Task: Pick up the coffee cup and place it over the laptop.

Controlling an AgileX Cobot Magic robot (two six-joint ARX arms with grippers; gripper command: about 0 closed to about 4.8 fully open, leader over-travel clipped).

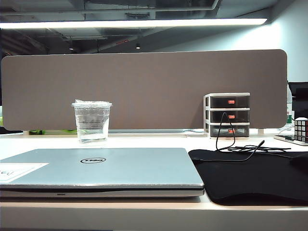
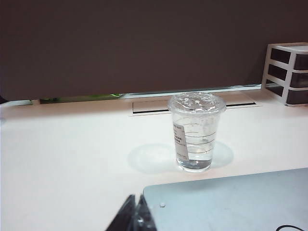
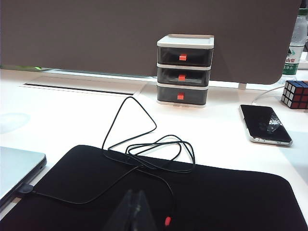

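Nothing is done yet: the coffee cup (image 1: pixel 92 121) stands upright on the desk just behind the closed laptop (image 1: pixel 101 168). Left gripper (image 2: pixel 136 214) hangs closed and empty near the laptop; right gripper (image 3: pixel 133 211) likewise, above the black mat (image 3: pixel 202 202).

Exterior: low, close before the laptop (image 1: pixel 96 168), facing the partition.
Wrists: before the laptop, facing likewise.
Shared: laptop, drawer organizer (image 1: pixel 227 114).
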